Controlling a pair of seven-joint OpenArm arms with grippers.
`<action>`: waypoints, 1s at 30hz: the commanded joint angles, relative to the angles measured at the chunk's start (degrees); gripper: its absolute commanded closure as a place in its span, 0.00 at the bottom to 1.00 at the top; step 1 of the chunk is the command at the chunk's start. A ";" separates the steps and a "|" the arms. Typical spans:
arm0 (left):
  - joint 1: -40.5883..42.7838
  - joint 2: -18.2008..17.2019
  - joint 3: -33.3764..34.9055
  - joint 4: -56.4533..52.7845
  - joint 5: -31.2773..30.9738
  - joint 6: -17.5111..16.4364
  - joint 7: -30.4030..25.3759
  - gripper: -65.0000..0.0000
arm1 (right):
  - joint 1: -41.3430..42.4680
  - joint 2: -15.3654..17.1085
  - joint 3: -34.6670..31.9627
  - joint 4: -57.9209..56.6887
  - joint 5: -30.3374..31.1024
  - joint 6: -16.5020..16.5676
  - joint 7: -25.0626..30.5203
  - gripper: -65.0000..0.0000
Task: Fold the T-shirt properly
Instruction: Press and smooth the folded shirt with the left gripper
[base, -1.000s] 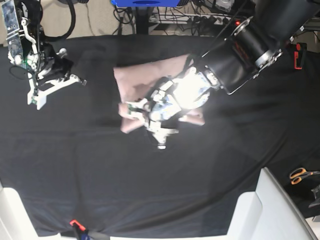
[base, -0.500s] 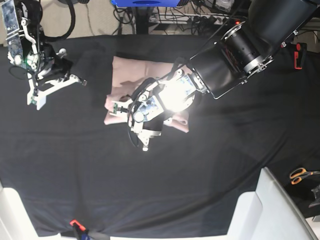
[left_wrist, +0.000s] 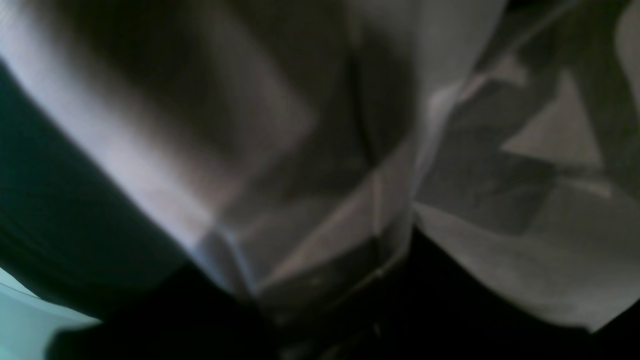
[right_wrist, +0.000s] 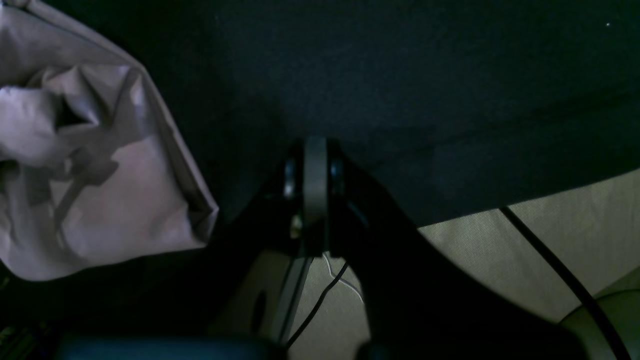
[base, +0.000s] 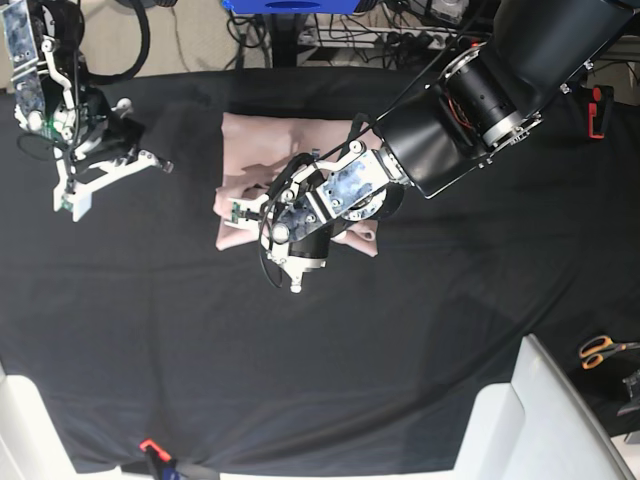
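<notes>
Since before, my left gripper (base: 292, 262) slid right with the shirt (base: 262, 140) — soft, floppy; I'd grab its edge. Left jaws: nearly shut on the shirt. Right gripper (right_wrist: 315, 165) — closed, empty.

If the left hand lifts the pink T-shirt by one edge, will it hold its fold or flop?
Probably flops: the T-shirt lies in soft creases and loose folds, so layers would likely droop apart. It looks thin and light. On the black tablecloth it would probably bunch rather than slide flat.
</notes>
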 joint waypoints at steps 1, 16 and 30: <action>-1.52 0.60 -0.39 0.73 0.18 0.34 -0.42 1.00 | 0.45 0.60 0.38 0.81 -0.06 -0.03 0.53 1.00; -1.70 0.60 -0.39 0.64 0.62 0.34 -0.42 0.42 | 0.54 0.60 0.12 0.81 -0.06 -0.03 0.44 1.00; -6.89 0.51 -0.39 1.08 0.35 0.34 0.02 0.26 | 0.45 0.60 0.03 0.81 0.03 -0.03 0.27 1.00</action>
